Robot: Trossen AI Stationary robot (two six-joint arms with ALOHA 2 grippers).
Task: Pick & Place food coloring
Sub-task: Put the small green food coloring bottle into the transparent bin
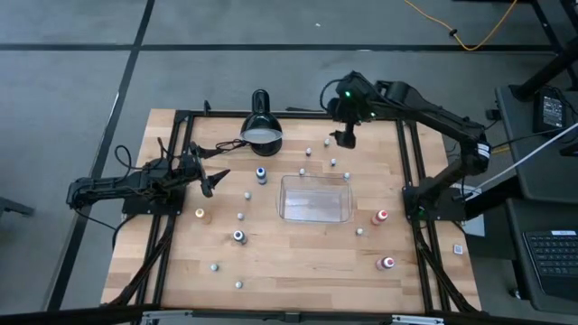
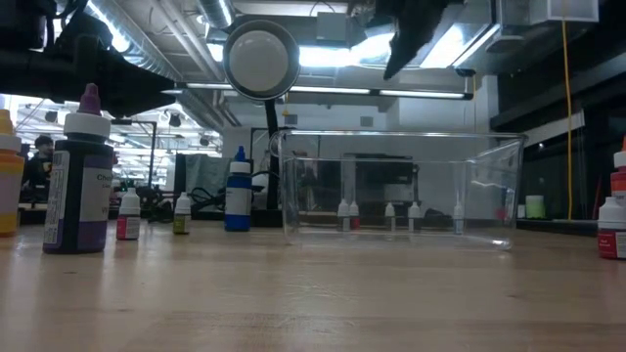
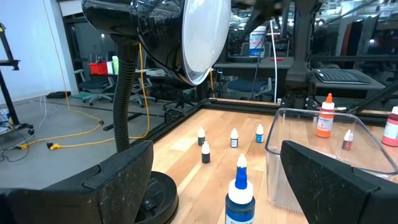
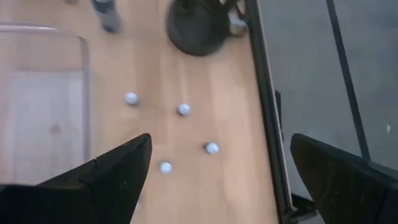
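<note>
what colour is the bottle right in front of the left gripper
Blue bottle with a blue tip, best in the left wrist view.

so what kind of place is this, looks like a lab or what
Most likely a robotics lab or workshop. Two robot arms are mounted at a wooden table inside a black frame, with a keyboard at a workstation beside it. The low view shows exposed ceiling ducts and strip lights, with desks and office chairs beyond.

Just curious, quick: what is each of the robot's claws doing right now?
Left gripper: open, holding nothing, beside the lamp.
Right gripper: open, holding nothing, above small bottles.
</note>
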